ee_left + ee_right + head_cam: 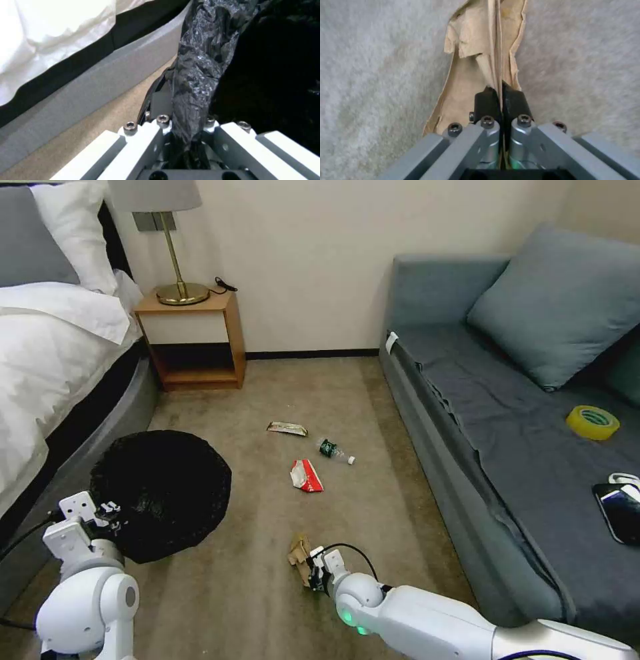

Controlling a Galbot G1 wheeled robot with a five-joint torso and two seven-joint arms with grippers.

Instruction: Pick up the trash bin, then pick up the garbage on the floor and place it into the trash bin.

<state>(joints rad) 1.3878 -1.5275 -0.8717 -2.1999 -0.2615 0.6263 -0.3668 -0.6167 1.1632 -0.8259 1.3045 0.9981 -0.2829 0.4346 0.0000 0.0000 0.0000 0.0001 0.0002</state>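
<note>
The left gripper (pixel 110 511) pinches the trash bin (pixel 163 493) rim (black liner) at nine o'clock, while the right gripper (pixel 313 570) clamps the crumpled brown paper (pixel 299 553) at six

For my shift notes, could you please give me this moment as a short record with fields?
left gripper: shut on the bag rim of the trash bin, beside the bed
right gripper: shut on the crumpled brown paper, low over the carpet
litter on floor: red-and-white packet, small bottle, snack wrapper
sofa: yellow tape roll
</note>
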